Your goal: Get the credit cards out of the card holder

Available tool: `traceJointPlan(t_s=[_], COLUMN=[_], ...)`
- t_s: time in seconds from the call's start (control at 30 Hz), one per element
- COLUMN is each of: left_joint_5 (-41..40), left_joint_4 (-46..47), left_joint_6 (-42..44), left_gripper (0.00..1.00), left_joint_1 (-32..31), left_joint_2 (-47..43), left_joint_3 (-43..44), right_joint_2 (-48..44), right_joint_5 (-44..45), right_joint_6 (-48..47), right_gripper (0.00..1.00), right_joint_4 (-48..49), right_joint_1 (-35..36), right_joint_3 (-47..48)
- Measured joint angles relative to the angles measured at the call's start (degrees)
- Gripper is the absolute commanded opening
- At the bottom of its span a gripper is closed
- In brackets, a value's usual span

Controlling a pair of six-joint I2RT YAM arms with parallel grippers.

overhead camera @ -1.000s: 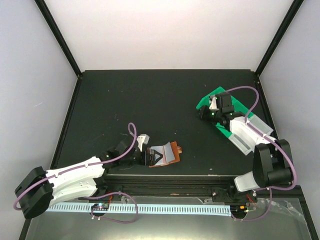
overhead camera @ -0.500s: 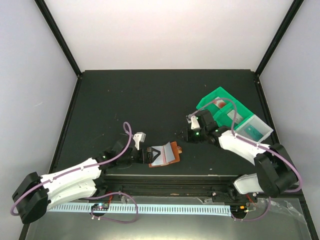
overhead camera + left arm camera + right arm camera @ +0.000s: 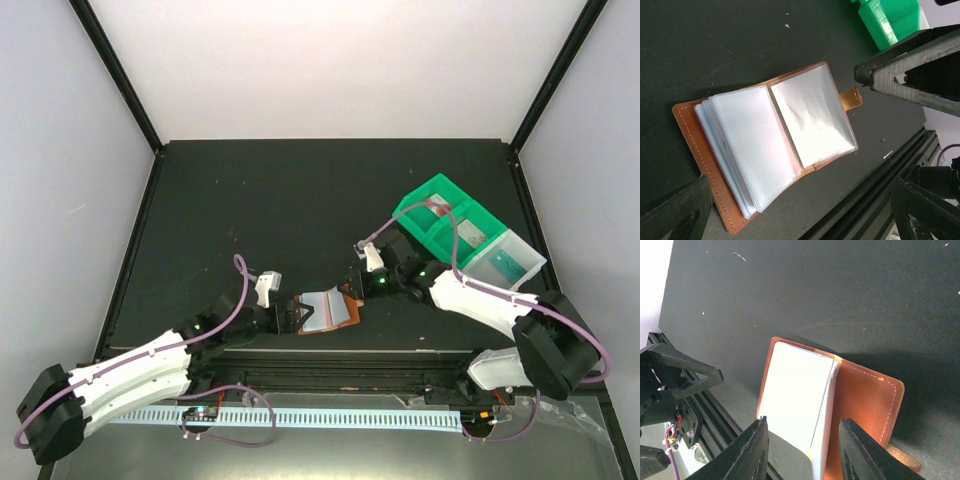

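The brown leather card holder lies open near the table's front edge, its clear plastic sleeves fanned out and its snap tab pointing right. I cannot tell whether the sleeves hold credit cards. My left gripper is open at the holder's left edge, one finger on each side. My right gripper is open at the holder's right side, its fingers straddling the white sleeve stack beside the leather cover. Pale card-like pieces lie in the tray.
A green compartmented tray with a clear section stands at the right, behind my right arm; it also shows in the left wrist view. The table's front rail runs just beside the holder.
My right arm has swung from over the green tray leftward and forward to the card holder. My left arm has drawn back a little from the holder.
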Motion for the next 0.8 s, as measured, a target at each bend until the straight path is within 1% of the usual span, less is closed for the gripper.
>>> traceJointPlan(t_s=[0.17,0.23,0.33,0.53,0.67,0.8], left_joint_5=[-0.13,-0.13,-0.07,1.51,2.73,3.48], left_joint_4=[0.72,1.2,2.43,7.52,10.51,12.5], left_joint_6=[-0.44,-0.48,-0.94,-2.4,-2.95,-3.04], left_gripper=[0.99,0.99,0.99,0.99,0.99,0.99], left_joint_1=[0.0,0.0,0.0,0.04,0.04,0.04], left_joint_2=[-1.6,-1.57,-0.9,2.29,4.61,7.21], left_joint_3=[-0.39,-0.42,-0.42,-1.18,-1.25,-1.25], right_joint_2=[1.38,2.4,3.91,5.6,6.34,6.43], right_joint_5=[0.72,1.11,2.12,4.83,6.29,7.69], right_joint_6=[0.0,-0.04,-0.24,-0.31,0.44,1.81], right_gripper=[0.39,0.37,0.33,0.2,0.15,0.13], right_joint_4=[0.04,0.04,-0.02,0.02,1.27,2.73], right_joint_1=[0.46,0.83,1.44,3.19,4.28,5.11], right_joint_3=[-0.04,-0.04,-0.07,-0.57,-2.64,-5.09])
